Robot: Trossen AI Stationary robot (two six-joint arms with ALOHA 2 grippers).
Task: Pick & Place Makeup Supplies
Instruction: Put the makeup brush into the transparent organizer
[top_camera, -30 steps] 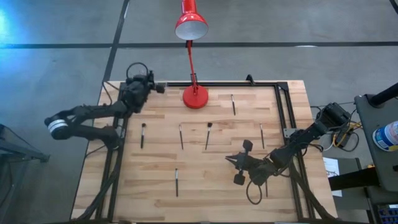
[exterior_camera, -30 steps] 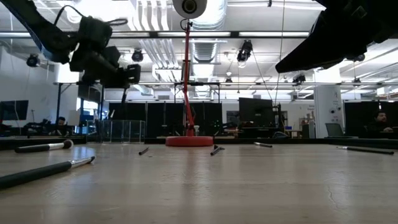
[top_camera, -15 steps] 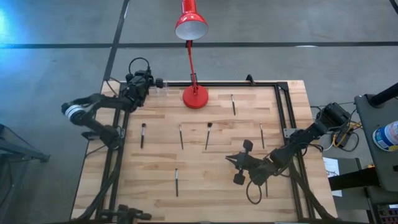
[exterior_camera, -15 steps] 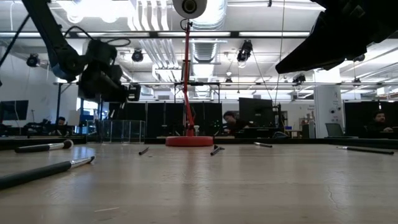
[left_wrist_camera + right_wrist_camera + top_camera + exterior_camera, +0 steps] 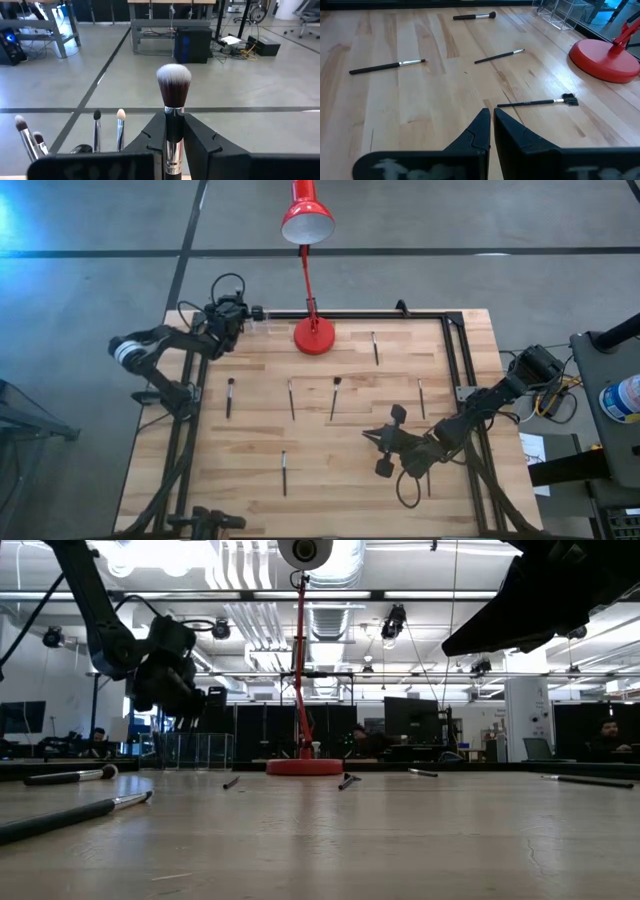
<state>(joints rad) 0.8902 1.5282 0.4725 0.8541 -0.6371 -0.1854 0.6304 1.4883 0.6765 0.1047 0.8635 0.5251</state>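
Makeup brushes lie scattered on my wooden table [image 5: 330, 460]: seven loose ones in the high view, among them a round-headed brush [image 5: 229, 396] near the left edge and a thin one [image 5: 283, 472] toward the front. My left gripper [image 5: 236, 315] hangs over the far-left corner, beside the red desk lamp [image 5: 309, 280]; its fingers pinch the silver ferrule of an upright powder brush [image 5: 173, 100], white-tipped bristles up. Just beyond it, the left wrist view shows several brush tips [image 5: 96, 116] standing upright; I cannot tell their container. My right gripper [image 5: 378, 451] waits low over the front-right boards, fingers [image 5: 481, 131] pressed together, holding nothing.
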